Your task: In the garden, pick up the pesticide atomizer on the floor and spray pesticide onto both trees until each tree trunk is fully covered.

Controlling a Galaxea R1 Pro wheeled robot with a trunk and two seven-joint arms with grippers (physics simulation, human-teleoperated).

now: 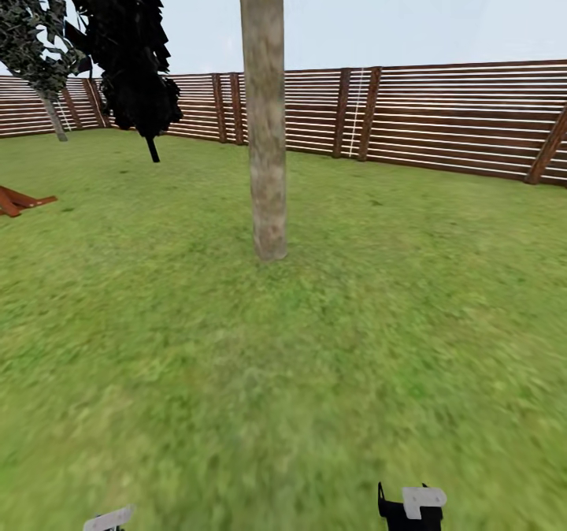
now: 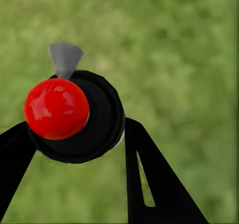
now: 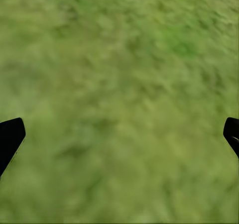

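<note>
The pesticide atomizer (image 2: 74, 117) sits between the two black fingers of my left gripper (image 2: 77, 129), which is shut on it. It has a round black body, a glossy red ball on top and a small grey nozzle, and blurred grass lies behind it. A thick, mottled grey-tan tree trunk (image 1: 266, 121) stands straight ahead in the middle of the lawn (image 1: 315, 358), several steps away. Its foliage is above the picture. My right gripper (image 3: 119, 139) is open over bare grass, with only its dark fingertips (image 3: 10, 137) showing at the edges.
A brown slatted fence (image 1: 441, 121) closes the lawn at the back. A near-black conifer (image 1: 130, 50) and a thin tree with mottled leaves (image 1: 35, 35) stand at the back left. A low orange-brown object (image 1: 20, 200) lies at the left edge. Parts of both arms (image 1: 413, 507) show at the bottom.
</note>
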